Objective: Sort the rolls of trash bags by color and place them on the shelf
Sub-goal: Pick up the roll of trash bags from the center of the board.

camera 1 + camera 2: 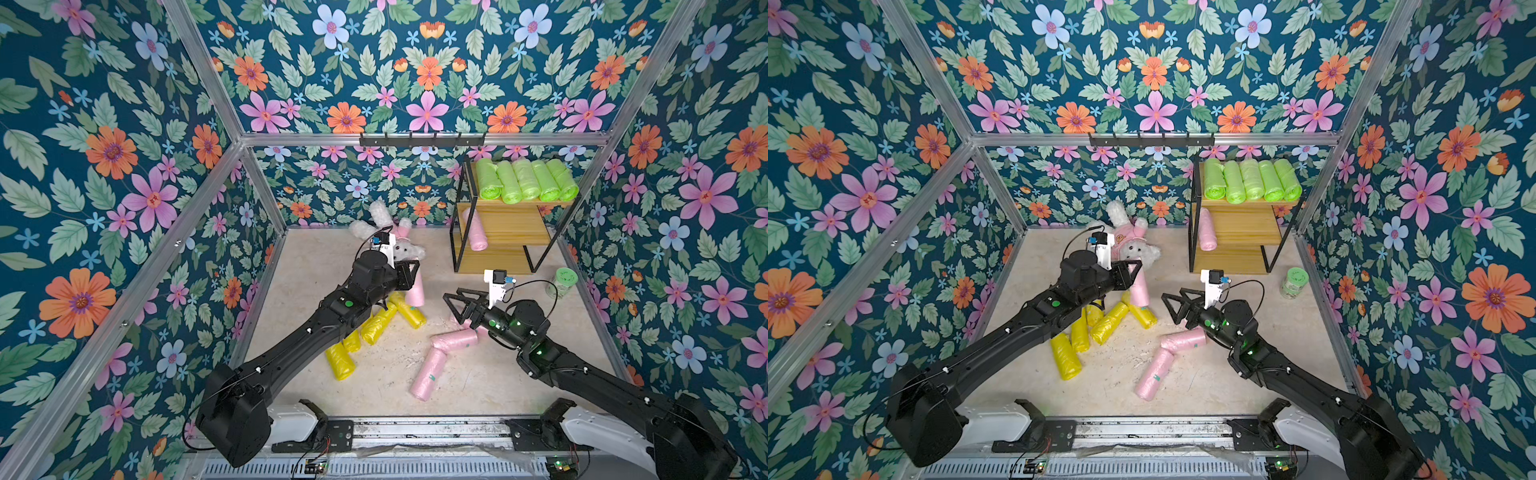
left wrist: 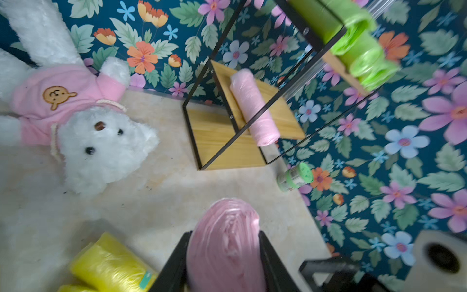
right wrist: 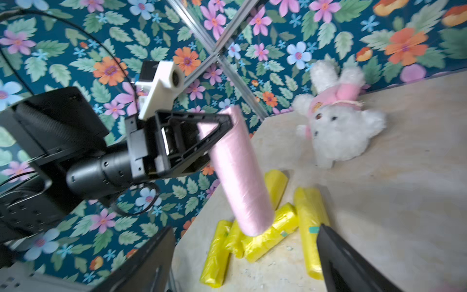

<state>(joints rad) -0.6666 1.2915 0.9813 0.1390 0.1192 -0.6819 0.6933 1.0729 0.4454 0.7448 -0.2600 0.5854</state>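
My left gripper [image 1: 411,270] [image 2: 225,237] is shut on a pink roll [image 1: 414,291] [image 3: 237,172], held upright over a heap of several yellow rolls [image 1: 374,324] [image 3: 267,235] on the floor. My right gripper [image 1: 453,307] [image 3: 245,228] stands open and empty a little to the right, facing that roll. Two pink rolls [image 1: 455,338] [image 1: 428,374] lie on the floor near the right arm. The shelf [image 1: 511,224] [image 2: 217,141] stands at the back right, with several green rolls [image 1: 525,180] on its top board and one pink roll [image 1: 477,230] on the middle board.
A white plush bunny [image 1: 399,245] in a pink top lies behind the left gripper. A small pale-green jar [image 1: 563,282] stands by the right wall, near the shelf's foot. A black hook rail [image 1: 422,140] hangs on the back wall. Flowered walls close in three sides.
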